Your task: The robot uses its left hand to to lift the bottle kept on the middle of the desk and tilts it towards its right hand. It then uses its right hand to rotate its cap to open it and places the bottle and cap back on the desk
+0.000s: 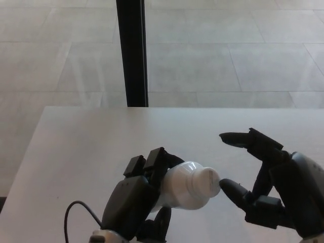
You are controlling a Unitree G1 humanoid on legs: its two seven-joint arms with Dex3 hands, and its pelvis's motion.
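My left hand (136, 195) is shut on a white bottle (185, 187), holding it above the desk (91, 147) and tilted so its white cap (208, 180) points right. My right hand (271, 187) is open just right of the cap. Its lower finger tip (228, 186) is at the cap's edge, touching or nearly so, and its upper fingers (243, 139) reach out above and beyond the cap. The bottle's lower body is hidden behind my left hand.
A black cable (76, 212) loops near my left wrist at the bottom. A black vertical post (131, 50) stands behind the desk's far edge. Beyond it lies a tiled floor. A small dark speck (238, 184) lies on the desk.
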